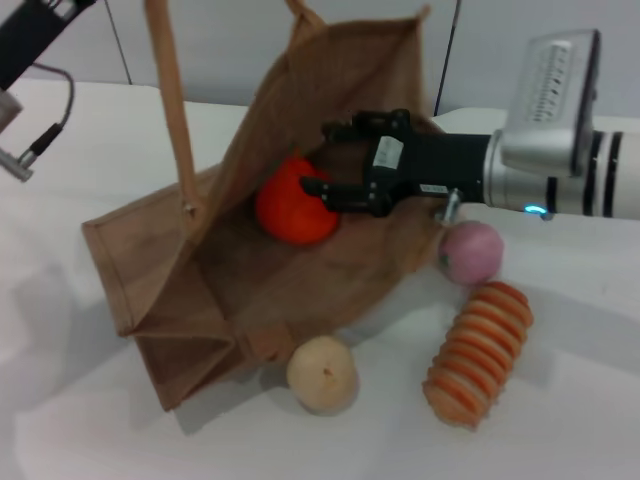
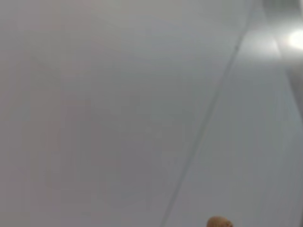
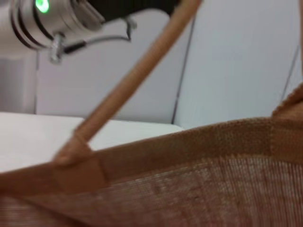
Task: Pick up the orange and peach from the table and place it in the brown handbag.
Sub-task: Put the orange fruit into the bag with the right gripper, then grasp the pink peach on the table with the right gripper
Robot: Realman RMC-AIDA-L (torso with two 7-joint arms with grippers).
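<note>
The brown handbag [image 1: 300,270] lies on its side on the white table, mouth facing right. One long handle [image 1: 170,110] is pulled straight up out of the head view. In the right wrist view that handle [image 3: 128,85] runs up to my left gripper [image 3: 173,5], which holds it. The orange [image 1: 293,205] rests inside the bag. My right gripper [image 1: 318,158] reaches into the bag mouth, open, with its lower finger just above the orange. The peach [image 1: 470,252] lies on the table just outside the bag, under my right wrist.
A pale beige round fruit [image 1: 322,374] lies in front of the bag's lower edge. A ridged orange-striped loaf-like item [image 1: 478,352] lies to its right, below the peach. The bag's woven wall [image 3: 189,184] fills the lower part of the right wrist view.
</note>
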